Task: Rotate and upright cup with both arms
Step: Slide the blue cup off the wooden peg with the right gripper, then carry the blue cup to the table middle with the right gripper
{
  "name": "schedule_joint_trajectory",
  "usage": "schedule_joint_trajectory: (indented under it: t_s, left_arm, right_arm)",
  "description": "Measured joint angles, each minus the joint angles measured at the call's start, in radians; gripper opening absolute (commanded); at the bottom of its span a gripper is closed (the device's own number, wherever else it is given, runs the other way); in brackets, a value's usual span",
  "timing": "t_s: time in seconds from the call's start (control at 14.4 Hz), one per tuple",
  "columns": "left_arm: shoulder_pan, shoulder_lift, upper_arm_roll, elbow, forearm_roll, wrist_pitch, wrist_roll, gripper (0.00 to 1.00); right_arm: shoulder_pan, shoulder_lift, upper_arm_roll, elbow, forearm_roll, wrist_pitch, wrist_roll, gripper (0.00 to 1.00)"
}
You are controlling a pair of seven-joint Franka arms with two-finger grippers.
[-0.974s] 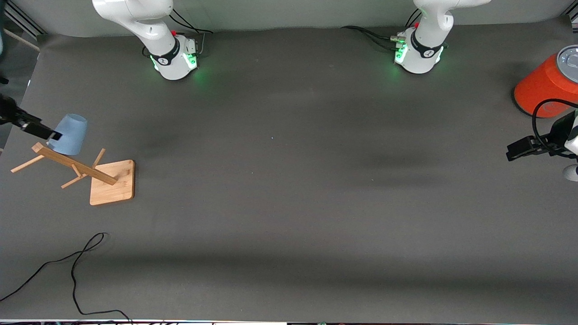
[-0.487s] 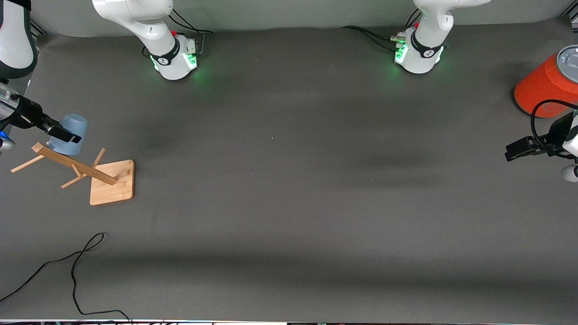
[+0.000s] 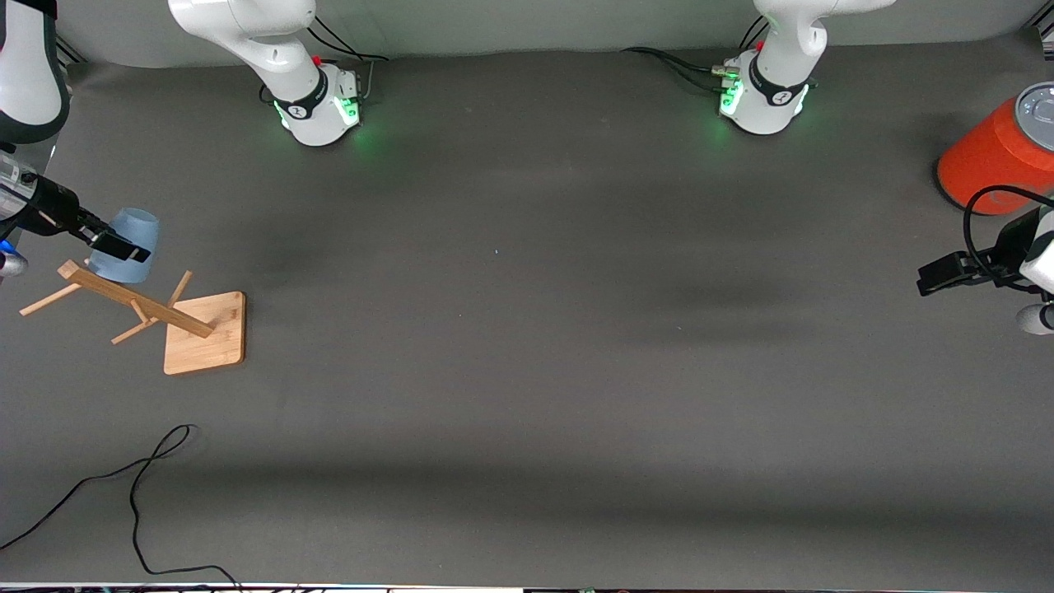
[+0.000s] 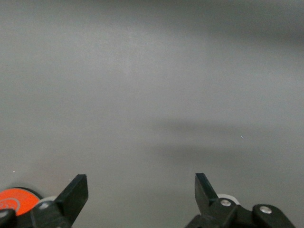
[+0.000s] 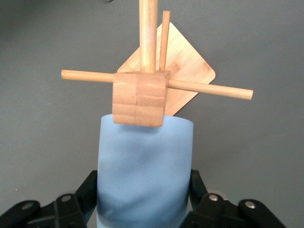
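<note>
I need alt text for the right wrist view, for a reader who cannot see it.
The right claw has a finger at each side of a pale blue cup that hangs mouth-down on a wooden rack. The rack's pegs and square base show past the cup, over a grey table.

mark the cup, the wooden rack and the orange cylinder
cup (image 3: 123, 247), front view: side wall, upside down on a rack peg.
wooden rack (image 3: 206, 333), front view: square base.
orange cylinder (image 3: 988, 161), front view: orange side wall.
</note>
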Motion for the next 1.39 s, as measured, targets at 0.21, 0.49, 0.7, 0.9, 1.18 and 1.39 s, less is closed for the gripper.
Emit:
schedule_joint_trajectory:
  t_s: [0.21, 0.49, 0.7, 0.9, 1.18, 1.39]
  left_arm:
    - [0.0, 0.0, 0.0, 0.0, 0.0, 0.0, 0.0, 1.0]
    - [0.0, 0.002, 0.001, -0.001, 0.0, 0.0, 0.0, 1.0]
    - [0.0, 0.003, 0.001, -0.001, 0.0, 0.0, -0.001, 1.0]
    - [0.0, 0.003, 0.001, -0.001, 0.0, -0.001, -0.001, 1.0]
    - [0.001, 0.003, 0.004, -0.001, 0.0, 0.0, -0.001, 1.0]
    - [0.003, 0.004, 0.006, -0.002, 0.0, 0.0, -0.001, 1.0]
  right_arm:
    - [0.0, -0.008, 0.002, 0.0, 0.0, -0.011, 0.005, 0.3]
    - [0.021, -0.089, 0.013, 0.003, 0.001, -0.118, 0.118, 0.3]
    - [0.063, -0.176, 0.027, 0.003, 0.001, -0.208, 0.232, 0.3]
    - [0.075, -0.242, 0.085, 0.002, 0.002, -0.272, 0.358, 0.3]
    - [0.082, -0.272, 0.293, 0.008, 0.062, -0.279, 0.651, 0.3]
    - [0.089, -0.224, 0.492, 0.073, 0.155, -0.266, 0.936, 0.3]
